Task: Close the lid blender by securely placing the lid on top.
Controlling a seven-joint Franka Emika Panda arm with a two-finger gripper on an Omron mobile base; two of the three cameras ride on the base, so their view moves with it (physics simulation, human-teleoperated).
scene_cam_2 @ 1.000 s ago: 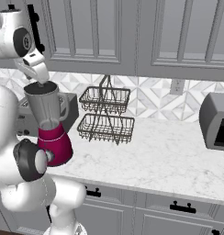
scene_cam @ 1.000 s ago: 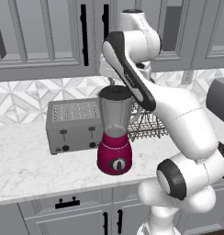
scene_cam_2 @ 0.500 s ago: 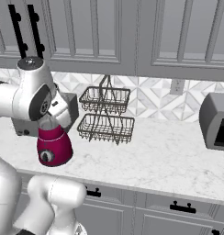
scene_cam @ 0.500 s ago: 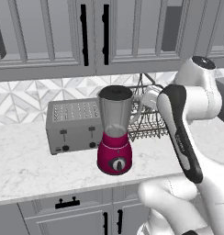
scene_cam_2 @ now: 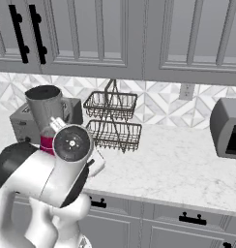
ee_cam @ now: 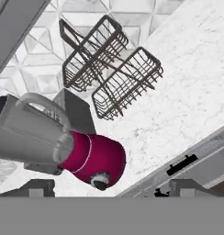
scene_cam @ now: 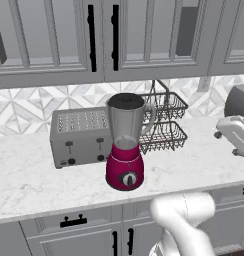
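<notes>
Claw (ee_cam: 111, 193) tips spread apart, gripping nothing; blender (scene_cam: 126, 142) on surface (scene_cam: 29, 175), lid (scene_cam: 126, 100) capping jar, toaster (scene_cam: 80, 136) at 9 o'clock.

Blender (scene_cam: 125, 150) with glossy magenta base and clear greyish jar, brushed-metal toaster (scene_cam: 80, 136), dark wire basket (scene_cam: 163, 121), veined marble counter (scene_cam: 204, 160)

No readable text, label, brand or number on any surface in these views.

Arm folded low in front of blender (scene_cam: 125, 145), elbow below tabletop (scene_cam: 204, 165) edge. Tool (ee_cam: 111, 188) rolled sideways, fingertips (ee_cam: 38, 187) well apart, holding nothing.
</notes>
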